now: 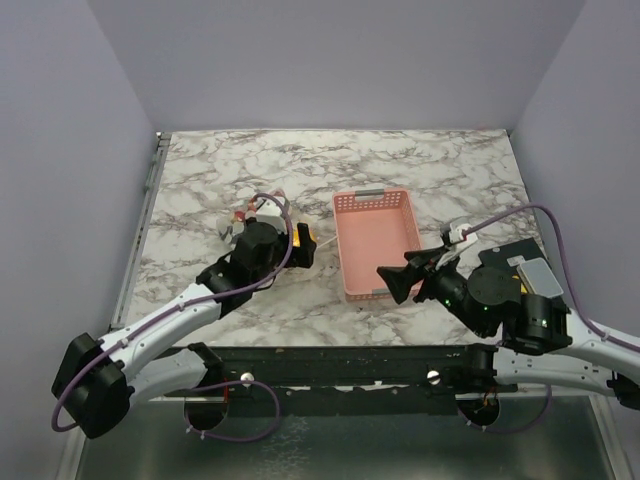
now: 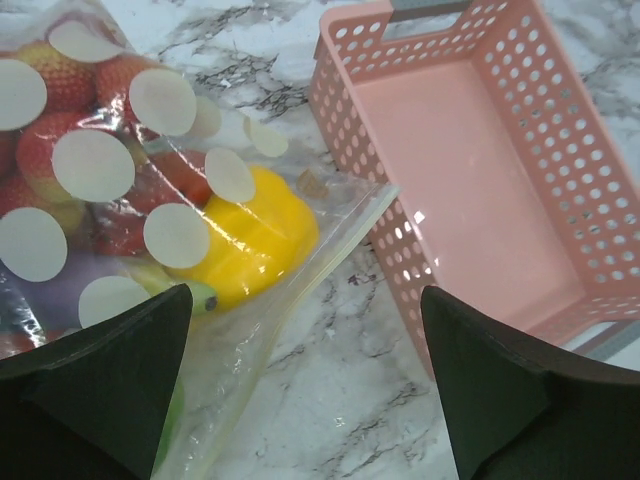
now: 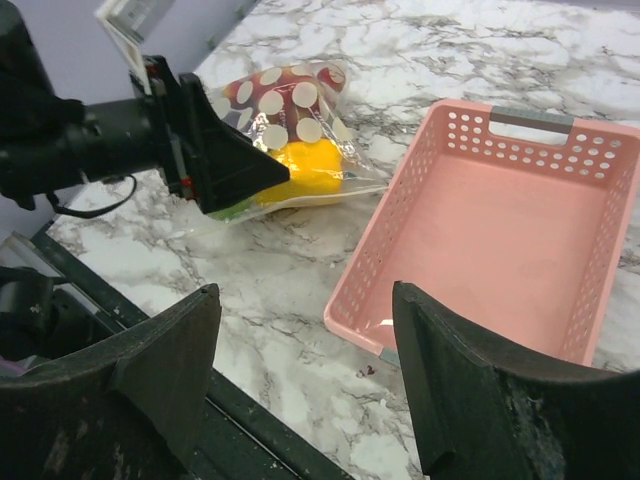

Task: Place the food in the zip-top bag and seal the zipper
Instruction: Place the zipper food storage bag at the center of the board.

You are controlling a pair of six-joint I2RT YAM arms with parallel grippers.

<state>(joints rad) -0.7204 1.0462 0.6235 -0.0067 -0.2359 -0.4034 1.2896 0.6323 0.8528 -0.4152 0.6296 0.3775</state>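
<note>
The zip-top bag (image 2: 190, 230) lies flat on the marble, clear with white dots. Food shows inside it: a yellow fruit (image 2: 250, 235), red berries (image 2: 60, 130) and a bit of green (image 3: 235, 210). The zipper (image 2: 300, 290) runs along the bag's edge that faces the basket. Whether it is pressed closed I cannot tell. My left gripper (image 2: 300, 390) is open just over that edge, one finger (image 2: 110, 380) above the bag and the other (image 2: 510, 390) near the basket, holding nothing. My right gripper (image 3: 305, 380) hangs open and empty above the basket's near corner, seen from above at the right gripper (image 1: 398, 280).
An empty pink slotted basket (image 1: 352, 250) stands right of the bag, its wall (image 2: 350, 110) close to the left gripper's right finger. The table's black front rail (image 3: 250, 430) runs below the right gripper. Purple walls enclose the table.
</note>
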